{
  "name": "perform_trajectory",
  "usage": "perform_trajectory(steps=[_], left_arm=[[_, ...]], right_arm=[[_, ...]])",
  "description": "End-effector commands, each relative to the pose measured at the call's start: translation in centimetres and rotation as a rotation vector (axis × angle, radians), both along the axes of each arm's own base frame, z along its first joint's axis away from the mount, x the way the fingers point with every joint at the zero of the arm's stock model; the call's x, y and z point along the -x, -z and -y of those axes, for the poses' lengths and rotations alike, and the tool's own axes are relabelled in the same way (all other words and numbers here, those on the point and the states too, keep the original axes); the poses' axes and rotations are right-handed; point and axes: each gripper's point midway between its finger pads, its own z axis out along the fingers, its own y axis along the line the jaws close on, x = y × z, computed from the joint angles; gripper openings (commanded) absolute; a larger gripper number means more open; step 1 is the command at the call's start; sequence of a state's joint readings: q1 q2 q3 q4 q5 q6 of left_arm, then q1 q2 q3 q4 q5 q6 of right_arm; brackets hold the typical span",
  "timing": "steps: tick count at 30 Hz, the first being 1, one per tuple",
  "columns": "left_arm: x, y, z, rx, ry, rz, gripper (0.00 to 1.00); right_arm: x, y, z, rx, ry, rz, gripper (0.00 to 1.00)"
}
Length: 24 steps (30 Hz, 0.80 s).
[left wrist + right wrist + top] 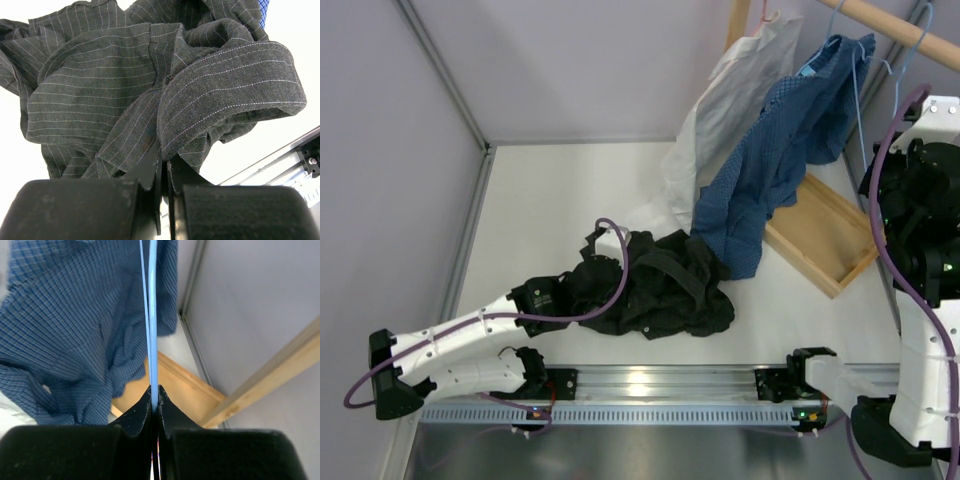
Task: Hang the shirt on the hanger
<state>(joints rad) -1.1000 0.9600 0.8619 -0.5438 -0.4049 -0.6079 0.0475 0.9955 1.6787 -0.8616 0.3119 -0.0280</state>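
Left end effector [163, 156] is clamped on a fold of the shirt [100, 90]; right end effector [154, 399] is pinched shut on the hanger [152, 315] wire.
The shirt is heaped on the surface [550, 190] just ahead of the left arm, its far edge meeting the hanging blue shirt [770, 150]. It is judged light, limp and not slippery; sag from any single pinch is expected, so hold is best taken at collar or shoulder seam, where the cloth is doubled. A stiffer banded loop is seen at right in the left wrist view; collar or cuff cannot be told. No long axis can be read from the heap, which is only slightly wider left-to-right. The hanger is judged light and springy; its wire runs straight away from the right fingers, up toward the rail [900, 25]. Hook direction cannot be told.
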Motion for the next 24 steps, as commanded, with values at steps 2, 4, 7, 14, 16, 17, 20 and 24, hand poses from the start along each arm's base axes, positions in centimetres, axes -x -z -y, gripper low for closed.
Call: perform_trajectory(steps=[2, 4, 7, 14, 16, 17, 20, 24], left_arm=[[-0.4, -0.5, -0.3, 0.025, -0.039, 0.016, 0.00], [-0.8, -0.6, -0.7, 0.025, -0.068, 0.024, 0.00], [-1.4, -0.7, -1.2, 0.034, -0.119, 0.028, 0.00], [-4.4, -2.4, -2.3, 0.073, -0.201, 0.016, 0.00], [-5.8, -3.2, -2.7, 0.082, -0.226, 0.017, 0.00], [-6.0, -3.5, -2.6, 0.083, -0.214, 0.013, 0.00], [-7.6, -4.4, -3.1, 0.087, -0.233, 0.015, 0.00], [-9.7, -4.8, -3.6, 0.093, -0.256, -0.007, 0.00]], right_arm=[[1.6, -6.3, -1.2, 0.037, -0.096, 0.218, 0.00], [1.8, -6.1, -1.8, 0.035, -0.134, 0.216, 0.00], [2.4, -5.1, -3.6, 0.012, -0.234, 0.200, 0.00], [8.3, -1.0, -7.0, -0.068, -0.417, 0.130, 0.00], [10.1, -0.4, -8.7, -0.082, -0.522, 0.138, 0.00], [11.6, -0.5, -9.5, -0.081, -0.575, 0.161, 0.00], [14.1, 1.4, -12.3, -0.108, -0.768, 0.108, 0.00], [15.8, 4.9, -15.6, -0.150, -1.011, 0.000, 0.00]])
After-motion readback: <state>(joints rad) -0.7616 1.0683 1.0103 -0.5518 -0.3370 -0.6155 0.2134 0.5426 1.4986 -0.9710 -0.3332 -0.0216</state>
